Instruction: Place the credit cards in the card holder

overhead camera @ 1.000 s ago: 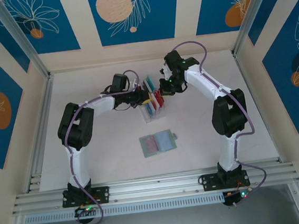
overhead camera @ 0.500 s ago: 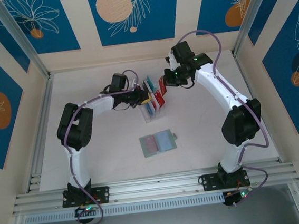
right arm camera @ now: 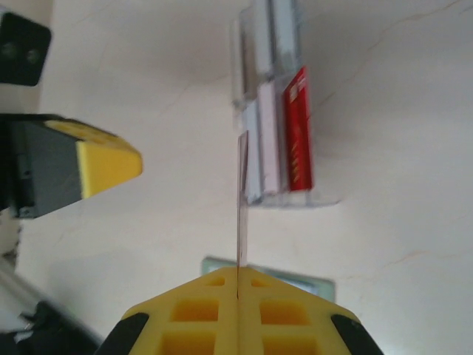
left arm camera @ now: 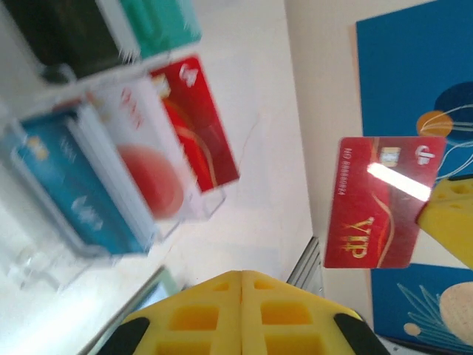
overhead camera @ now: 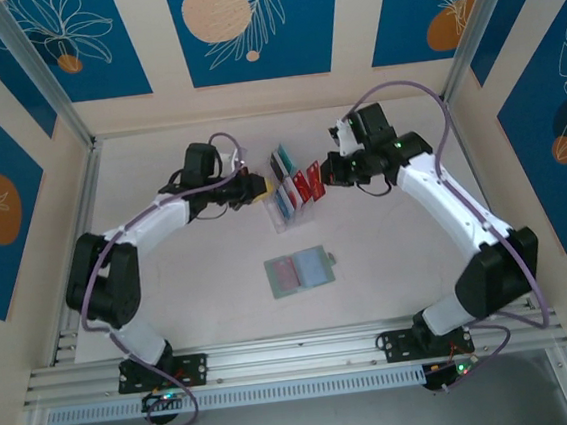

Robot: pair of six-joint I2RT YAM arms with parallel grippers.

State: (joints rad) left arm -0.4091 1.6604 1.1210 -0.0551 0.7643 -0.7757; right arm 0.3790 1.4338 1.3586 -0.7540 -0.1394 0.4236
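Observation:
My right gripper [overhead camera: 326, 174] [right arm camera: 238, 272] is shut on a red credit card [overhead camera: 313, 182], held just right of the clear rack. That card shows edge-on [right arm camera: 241, 200] in the right wrist view and face-on, with gold VIP lettering [left arm camera: 377, 200], in the left wrist view. Blue [left arm camera: 66, 192], cream [left arm camera: 148, 166], red [left arm camera: 199, 126] and teal [left arm camera: 159, 22] cards stand in the rack. The card holder [overhead camera: 299, 270] lies open on the table nearer the bases, pink and light-blue pockets up; its edge peeks past my right fingers [right arm camera: 310, 282]. The left gripper [overhead camera: 260, 186] [left arm camera: 242, 274] is shut and empty, left of the rack.
The clear slotted rack [overhead camera: 286, 218] [right arm camera: 284, 198] stands mid-table between the two grippers. Bare white table surrounds the card holder. Aluminium rails run along the left side [overhead camera: 77, 242] and the near edge. The right gripper's yellow finger [right arm camera: 103, 163] shows close to the held card.
The right gripper has drawn the red card out of the rack and moved right with it. The left arm has swung its elbow left and its gripper has backed slightly off the rack.

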